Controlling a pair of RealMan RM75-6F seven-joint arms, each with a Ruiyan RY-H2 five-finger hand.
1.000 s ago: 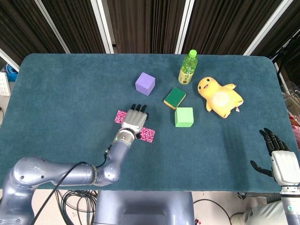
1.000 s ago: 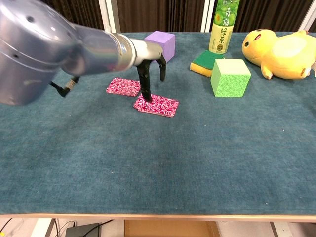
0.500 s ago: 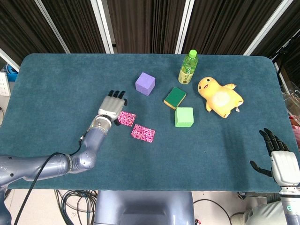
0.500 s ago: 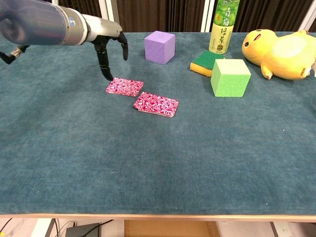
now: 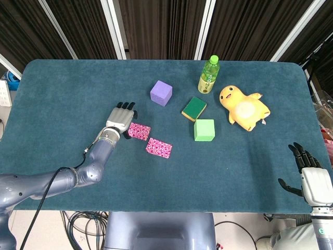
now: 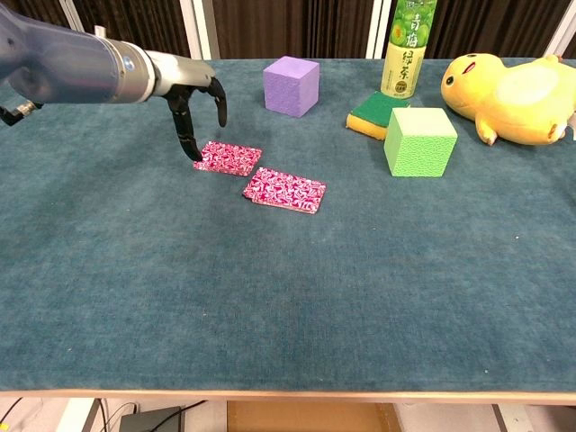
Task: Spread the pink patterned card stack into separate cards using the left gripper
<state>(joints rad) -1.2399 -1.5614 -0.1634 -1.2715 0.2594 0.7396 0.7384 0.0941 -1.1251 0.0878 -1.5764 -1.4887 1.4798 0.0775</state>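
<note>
Two pink patterned card piles lie flat and apart on the teal table. The left pile sits just behind and left of the right pile. My left hand hangs over the left pile's left edge with its fingers apart and pointing down. One fingertip touches or nearly touches that edge, and the hand holds nothing. My right hand is held above the table's near right corner, fingers spread and empty; only the head view shows it.
Behind the cards stand a purple cube, a green and yellow sponge, a green cube, a green bottle and a yellow plush duck. The table edge runs along the front.
My left hand left the right pile, swung left to the left pile's left edge. The cards and right hand have not moved.
</note>
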